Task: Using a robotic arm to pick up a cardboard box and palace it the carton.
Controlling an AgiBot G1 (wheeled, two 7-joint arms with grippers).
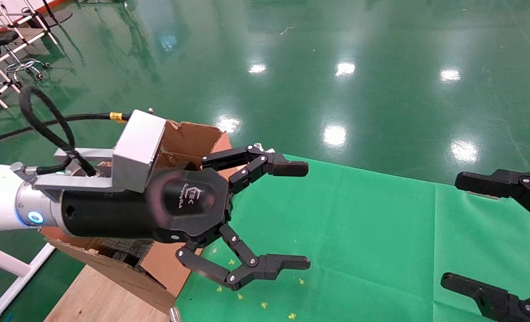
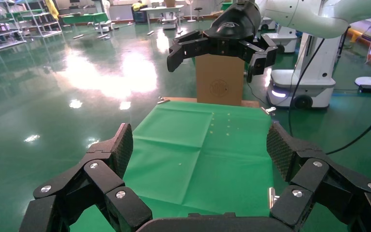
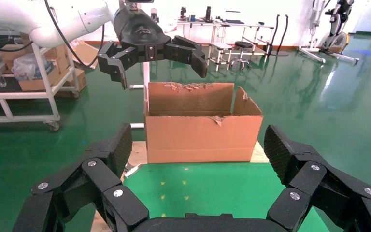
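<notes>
The large brown carton (image 1: 188,138) with ragged flaps stands at the left end of the green-clothed table (image 1: 358,223); the right wrist view shows its long side (image 3: 203,137). My left gripper (image 1: 308,216), on the white arm, hovers open and empty beside the carton's top, also seen in the right wrist view (image 3: 160,67). My right gripper (image 1: 450,230) is open and empty at the right end. In the left wrist view it (image 2: 212,60) hangs in front of a small upright cardboard box (image 2: 220,87) with a round mark. Each wrist view shows its own open jaws over cloth, left (image 2: 199,150) and right (image 3: 198,150).
The carton sits on a bare wooden board (image 1: 99,295) beside the cloth. Small yellow marks (image 1: 265,305) dot the cloth near it. Around the table is glossy green floor. A white robot base (image 2: 294,87) stands beyond the right end, and a trolley with boxes (image 3: 29,72) behind the carton.
</notes>
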